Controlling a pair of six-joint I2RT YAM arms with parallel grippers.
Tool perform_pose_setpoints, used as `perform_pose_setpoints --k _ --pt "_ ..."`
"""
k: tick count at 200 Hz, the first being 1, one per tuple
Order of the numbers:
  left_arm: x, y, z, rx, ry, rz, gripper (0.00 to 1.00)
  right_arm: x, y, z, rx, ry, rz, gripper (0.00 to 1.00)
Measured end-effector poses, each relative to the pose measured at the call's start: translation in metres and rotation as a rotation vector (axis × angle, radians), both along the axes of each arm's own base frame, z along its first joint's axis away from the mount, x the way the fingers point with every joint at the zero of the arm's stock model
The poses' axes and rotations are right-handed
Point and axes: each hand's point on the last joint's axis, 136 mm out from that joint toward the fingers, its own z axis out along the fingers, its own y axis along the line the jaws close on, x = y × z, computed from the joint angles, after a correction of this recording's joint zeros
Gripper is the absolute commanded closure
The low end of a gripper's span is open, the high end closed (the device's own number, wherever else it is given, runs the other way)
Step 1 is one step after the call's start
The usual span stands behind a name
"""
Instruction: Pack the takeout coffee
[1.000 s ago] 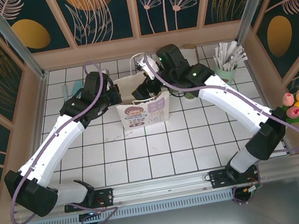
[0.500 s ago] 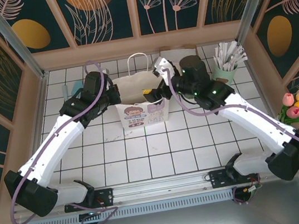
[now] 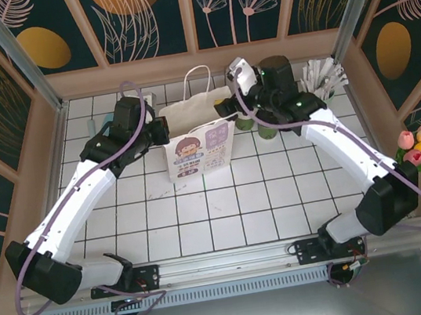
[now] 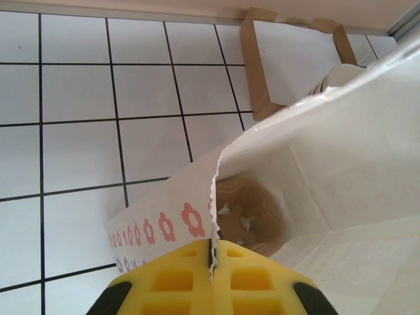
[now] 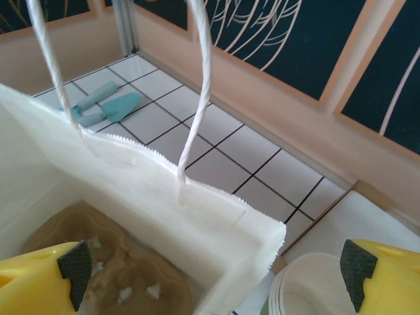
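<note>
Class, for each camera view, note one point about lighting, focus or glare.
Top external: even light, sharp throughout, only faint shadows. Left wrist: the white paper bag is bright, nearly washed out, and the left gripper looks slightly soft. Right wrist: the right gripper is soft at the bottom corners, while the bag rim is crisp.

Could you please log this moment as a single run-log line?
left gripper: jaws shut on white paper bag rim | right gripper: jaws open over bag corner | bag: standing, brown cup carrier inside
</note>
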Motion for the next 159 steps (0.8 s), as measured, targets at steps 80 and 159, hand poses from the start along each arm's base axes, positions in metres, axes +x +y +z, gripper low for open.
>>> perform_pose_setpoints --k 80,159 --pt "0.004 -0.022 0.0 -0.057 0.03 -0.119 1.0 0.023 -0.001 0.043 0.122 0.028 -0.179 0.01" --pt "-0.002 -0.033 -0.004 -0.052 0.046 -0.231 1.0 0.041 -0.037 0.045 0.183 0.002 -0.37 0.01"
